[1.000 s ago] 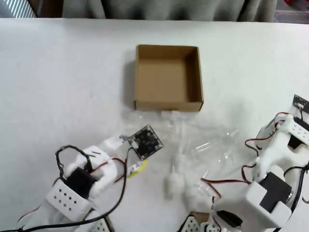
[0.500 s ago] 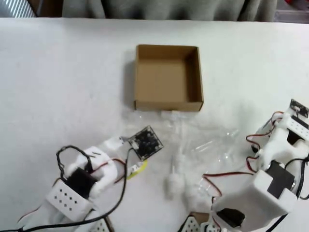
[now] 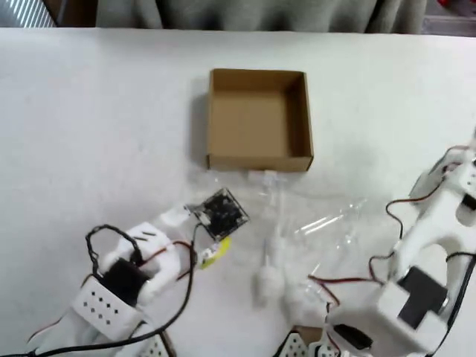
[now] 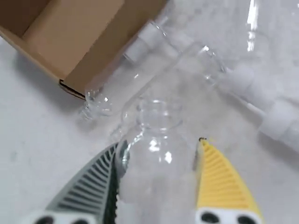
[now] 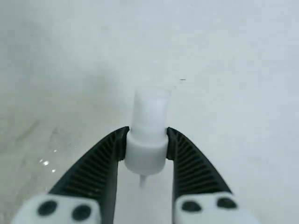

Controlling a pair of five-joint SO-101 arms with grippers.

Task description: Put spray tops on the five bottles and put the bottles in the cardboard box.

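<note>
**Surface.** White worktop [image 3: 89,111], plain, spanning nearly the whole high view.

**Room.** Grey curtain [image 3: 260,13] in folds beyond the worktop's far edge.

**Cardboard box** [image 3: 258,119]. Brown, open on top, upright at the middle of the worktop.

**Loose bottles** [image 3: 327,223]. Clear plastic, lying on their sides in a cluster just before the box's near wall. One lies right beside the box corner in the left wrist view.

**Loose spray tops** [image 3: 266,277]. White, lying on the worktop near the cluster, on its near side.

**Left hand** [image 4: 159,145]. One grey finger and one yellow, closed against the two sides of an uncapped bottle [image 4: 156,116]. The bottle's open mouth points towards the box.

**Right hand** [image 5: 146,133]. Black fingers clamped on the collar of a white spray top [image 5: 149,107], held above bare worktop. A thin stem shows below the collar.

**Change from the earlier frames.**
- The right arm has swung outward in the high view, so its wrist now lies at the right edge.
- The left arm's wrist has edged a little towards the box.
- The box, loose bottles and loose spray tops lie as before.
</note>
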